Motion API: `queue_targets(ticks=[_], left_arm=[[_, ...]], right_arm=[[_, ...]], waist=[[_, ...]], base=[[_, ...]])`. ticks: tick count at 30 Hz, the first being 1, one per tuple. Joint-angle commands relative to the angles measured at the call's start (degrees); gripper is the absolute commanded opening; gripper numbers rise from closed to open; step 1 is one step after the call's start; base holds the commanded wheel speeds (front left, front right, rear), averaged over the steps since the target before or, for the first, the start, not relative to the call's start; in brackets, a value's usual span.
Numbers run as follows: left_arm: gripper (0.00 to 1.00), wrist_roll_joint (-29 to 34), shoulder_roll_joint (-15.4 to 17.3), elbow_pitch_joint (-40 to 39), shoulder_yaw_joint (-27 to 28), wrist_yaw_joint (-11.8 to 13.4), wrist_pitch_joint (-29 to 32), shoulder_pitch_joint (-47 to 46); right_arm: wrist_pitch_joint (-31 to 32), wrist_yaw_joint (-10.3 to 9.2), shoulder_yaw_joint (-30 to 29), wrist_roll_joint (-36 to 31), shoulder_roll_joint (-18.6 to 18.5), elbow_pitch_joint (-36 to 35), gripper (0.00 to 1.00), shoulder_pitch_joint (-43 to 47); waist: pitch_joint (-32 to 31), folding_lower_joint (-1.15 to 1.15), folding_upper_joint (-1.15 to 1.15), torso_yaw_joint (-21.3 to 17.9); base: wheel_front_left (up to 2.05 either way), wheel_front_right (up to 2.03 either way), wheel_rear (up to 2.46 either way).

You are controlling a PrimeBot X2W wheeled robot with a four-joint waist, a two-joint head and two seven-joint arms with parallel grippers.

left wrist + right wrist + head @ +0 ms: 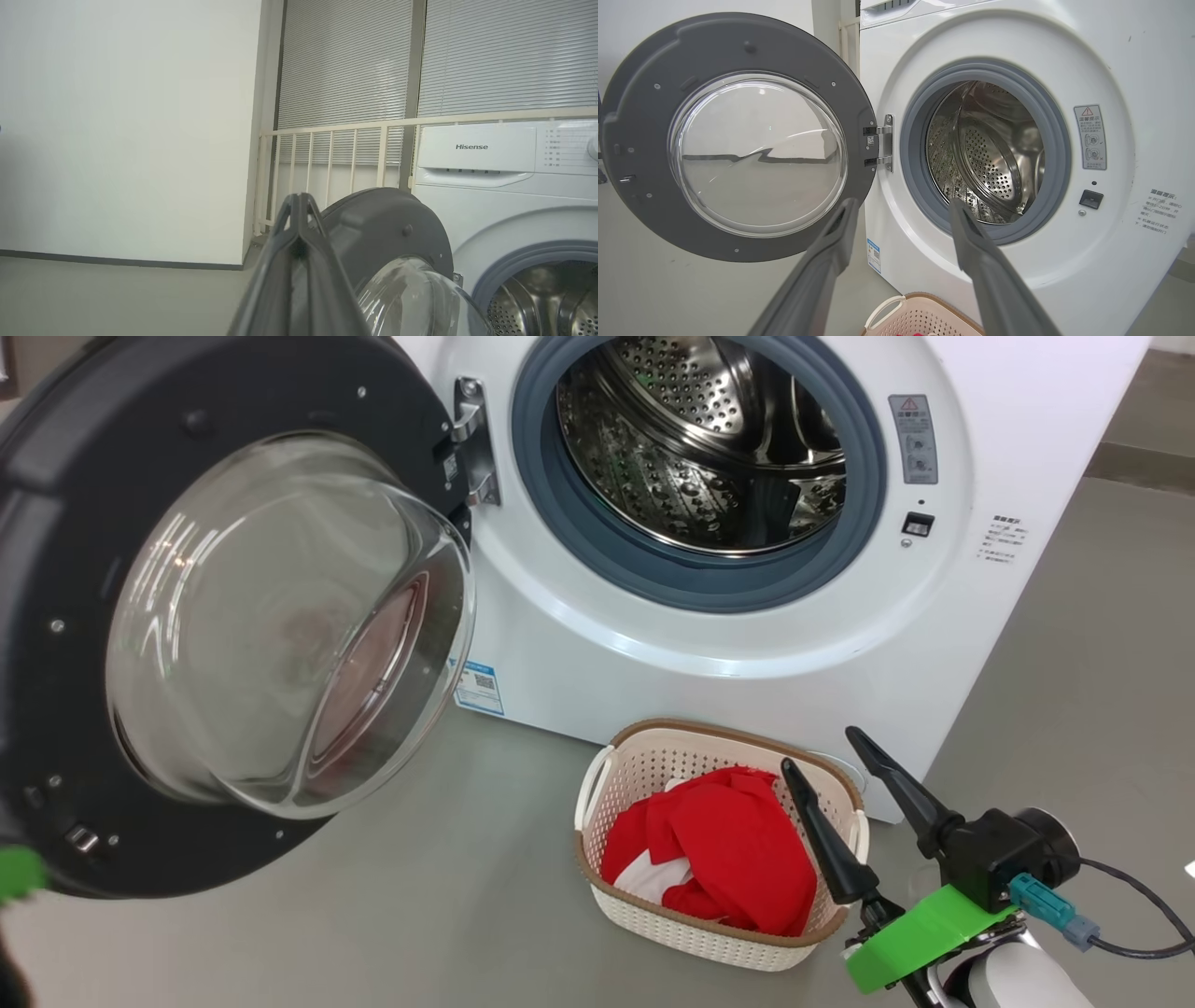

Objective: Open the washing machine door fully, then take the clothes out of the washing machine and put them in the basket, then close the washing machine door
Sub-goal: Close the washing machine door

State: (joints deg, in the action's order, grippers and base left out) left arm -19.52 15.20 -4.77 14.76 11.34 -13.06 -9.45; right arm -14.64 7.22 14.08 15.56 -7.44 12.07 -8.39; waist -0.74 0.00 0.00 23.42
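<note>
Door (738, 135) work is what remains, as we judge it, so we start on the left of the washing machine (653, 663), where it hangs swung wide on its hinge (471, 439). We expect it to be stiff and fairly heavy, turning only about that hinge. Its smooth dark rim (56, 709) is one a finger could slide along, and we would rather not lean on the bulging glass window (280, 625). The best place to push, we think, is the rim's edge farthest from the machine, where leverage is greatest.

Our left gripper (299, 200) is at that side, fingers clenched together with nothing between them. It points up past the door's edge toward the machine's top panel (476, 154); we cannot tell whether it touches the rim.

Moving right, the machine's drum (700, 448) shows bare steel, and we see no fabric in it. On the floor (420, 915) just in front of the machine sits the basket (709, 726). The red clothes (738, 849) lie heaped in it, soft, light and limp, and need no more handling as far as we can judge.

Farthest right, our right gripper (822, 749) hovers at the basket's right edge, in front of the machine's lower right. Its fingers are spread apart and hold nothing, tips angled up toward the machine's opening.
</note>
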Motion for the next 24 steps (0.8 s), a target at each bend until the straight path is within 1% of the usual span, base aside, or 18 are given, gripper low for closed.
queue_targets(ticks=[1,2,3,6,8,11,17,24], left_arm=[[0.0,-2.44,2.36,0.87,3.69,-1.04,-0.49,-4.42],[0.0,-6.65,2.67,4.38,6.17,-2.35,-0.57,-7.25],[0.0,-9.03,2.82,6.23,7.48,-3.13,-0.42,-8.62],[0.0,-14.4,4.26,12.49,10.2,-5.3,1.23,-12.21],[0.0,-16.89,5.39,16.77,11.28,-6.29,2.52,-14.59],[0.0,-18.11,7.14,23.33,10.97,-6.85,4.52,-18.06],[0.0,-25.46,7.39,36.35,13.03,-7.24,11.13,-26.04],[0.0,-30.57,9.98,47.55,14.4,-7.73,19.29,-31.81]], right_arm=[[-0.36,0.26,1.34,-0.22,-0.73,-1.12,1.0,-1.45],[-0.36,0.26,1.67,-0.12,-0.98,-1.0,1.0,-1.33],[-0.36,0.26,1.88,-0.07,-1.14,-0.97,1.0,-1.37],[-0.36,0.26,1.95,-0.08,-1.81,-0.91,1.0,-1.49],[-0.36,0.26,1.78,-0.05,-2.26,-0.94,1.0,-1.52],[-0.36,0.26,1.5,-0.16,-2.94,-0.85,1.0,-1.32],[-0.36,0.26,2.11,-0.62,-3.34,-0.8,1.0,-1.08],[-0.36,0.26,3.36,-0.58,-3.76,-0.57,1.0,-1.42]], waist=[[-0.16,0.0,0.0,-0.32],[-0.28,0.0,0.0,-0.81],[-0.28,0.0,0.0,-1.16],[-0.33,0.0,0.0,-1.84],[-0.36,0.0,0.0,-2.12],[-0.36,0.0,0.0,-2.1],[-0.03,0.0,0.0,-2.39],[0.52,0.0,0.0,-3.2]], base=[[0.0,0.0,0.0],[0.0,0.0,0.0],[0.0,0.0,0.0],[0.0,0.0,0.0],[0.0,0.0,0.0],[0.0,0.0,0.0],[0.0,0.0,0.0],[0.0,0.0,0.0]])
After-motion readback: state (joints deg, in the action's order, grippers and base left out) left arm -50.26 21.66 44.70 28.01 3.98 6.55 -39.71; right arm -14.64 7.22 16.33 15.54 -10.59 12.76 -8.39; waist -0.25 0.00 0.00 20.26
